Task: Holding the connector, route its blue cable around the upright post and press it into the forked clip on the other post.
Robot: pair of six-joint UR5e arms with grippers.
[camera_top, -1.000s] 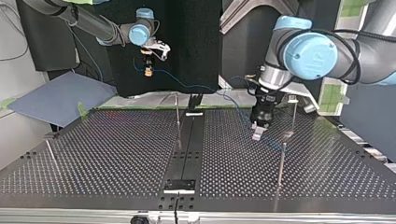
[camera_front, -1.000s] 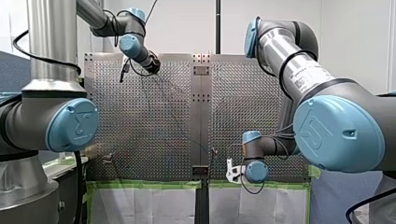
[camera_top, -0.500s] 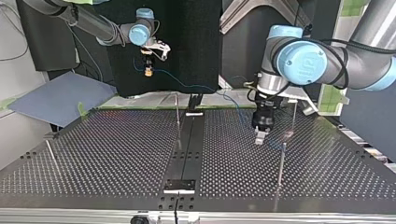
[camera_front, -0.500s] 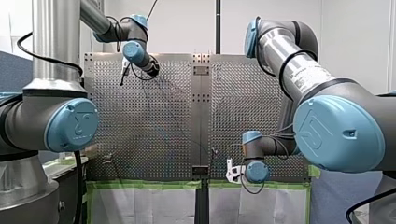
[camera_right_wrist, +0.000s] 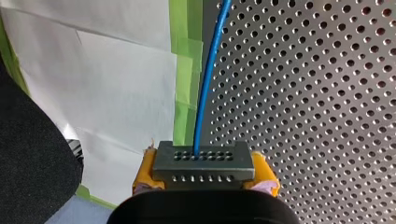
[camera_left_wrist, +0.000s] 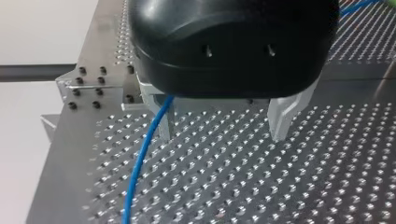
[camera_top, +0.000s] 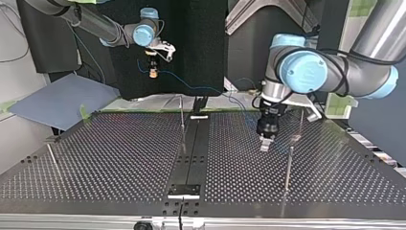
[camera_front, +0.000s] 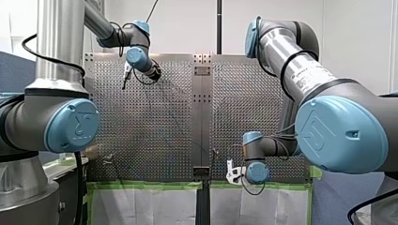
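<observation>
Right gripper (camera_right_wrist: 204, 169): its yellow pads (camera_right_wrist: 145, 169) are clamped on either side of the grey connector (camera_right_wrist: 204, 161). You hold it high in the air at the top view's left, beyond the edge of the worktop (camera_top: 119, 158) farthest from that camera. It sits where it did a second ago.

Blue cable (camera_right_wrist: 208, 70): it leaves the connector's face. In the top view it sags across above the middle post (camera_top: 182, 117) and on toward your left arm. It is wound round no post.

Left gripper (camera_left_wrist: 224, 126): the fingers are apart and hold nothing, with the tips low over the worktop. The cable runs just beside one finger (camera_left_wrist: 164, 123), outside the gap. Whether it touches cannot be told.

Change noted: over the last second your left arm's wrist has swung toward the middle of the top view. The gripper below it has shifted only slightly and remains near the right-hand post (camera_top: 288, 165).

Meaning for the task: this is judged a positioning move. The left gripper appears to be lining up on the cable and has not taken it. Routing has not begun.

Forked clip: too small to pick out on any post. No cable can be seen seated in one.

Risk: the cable lies outside the left gripper's open gap, so closing now would likely miss it.
</observation>
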